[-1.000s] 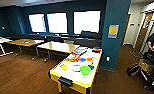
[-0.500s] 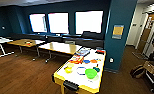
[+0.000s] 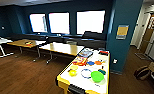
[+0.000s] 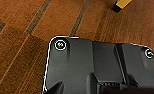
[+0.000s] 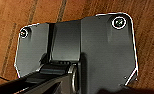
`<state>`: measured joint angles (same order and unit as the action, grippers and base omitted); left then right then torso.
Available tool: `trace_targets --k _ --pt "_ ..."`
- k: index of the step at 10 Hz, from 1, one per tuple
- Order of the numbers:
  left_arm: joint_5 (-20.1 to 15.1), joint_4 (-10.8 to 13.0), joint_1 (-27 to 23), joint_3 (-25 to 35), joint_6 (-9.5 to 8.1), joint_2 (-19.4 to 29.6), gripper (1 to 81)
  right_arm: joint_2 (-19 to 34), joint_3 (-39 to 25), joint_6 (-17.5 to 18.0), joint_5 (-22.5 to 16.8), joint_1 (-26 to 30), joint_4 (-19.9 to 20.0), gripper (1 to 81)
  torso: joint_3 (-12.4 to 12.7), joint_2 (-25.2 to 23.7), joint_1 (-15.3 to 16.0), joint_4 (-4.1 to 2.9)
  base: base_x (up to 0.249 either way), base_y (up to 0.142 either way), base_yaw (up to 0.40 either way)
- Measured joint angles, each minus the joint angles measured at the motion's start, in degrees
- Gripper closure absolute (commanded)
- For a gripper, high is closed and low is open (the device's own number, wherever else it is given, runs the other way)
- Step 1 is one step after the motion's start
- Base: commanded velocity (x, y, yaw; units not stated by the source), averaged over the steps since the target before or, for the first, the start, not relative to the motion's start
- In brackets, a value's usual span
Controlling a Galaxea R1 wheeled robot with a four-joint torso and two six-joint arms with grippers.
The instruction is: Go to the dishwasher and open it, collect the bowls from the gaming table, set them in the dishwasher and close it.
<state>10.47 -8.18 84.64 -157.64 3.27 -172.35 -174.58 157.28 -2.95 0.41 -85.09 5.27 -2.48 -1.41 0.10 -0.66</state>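
Two bowls are sitting on the gaming bench (image 3: pixel 104 88) at five o'clock in the head view: green bowl (image 3: pixel 97 76) at its right, yellow bowl (image 3: pixel 72 72) at nine o'clock from it. A blue ring (image 3: pixel 86 73) is lying between them. Whether either arm's fingers are parted or closed, I cannot tell.

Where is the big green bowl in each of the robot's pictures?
Head view: the green bowl sits near the close end of the gaming table, just right of the blue ring.
Left wrist view: this camera points down at the wood floor instead.
Right wrist view: it points down at the floor too.
Shared landmark: the brown wood floor.
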Motion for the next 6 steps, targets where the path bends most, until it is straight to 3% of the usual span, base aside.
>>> trace_targets --k 6 --pt "0.02 0.00 -0.02 0.00 0.00 0.00 1.0 0.00 0.00 0.00 0.02 0.01 0.00 1.0 0.00 0.00 0.00 0.00 0.154 0.178 0.000"
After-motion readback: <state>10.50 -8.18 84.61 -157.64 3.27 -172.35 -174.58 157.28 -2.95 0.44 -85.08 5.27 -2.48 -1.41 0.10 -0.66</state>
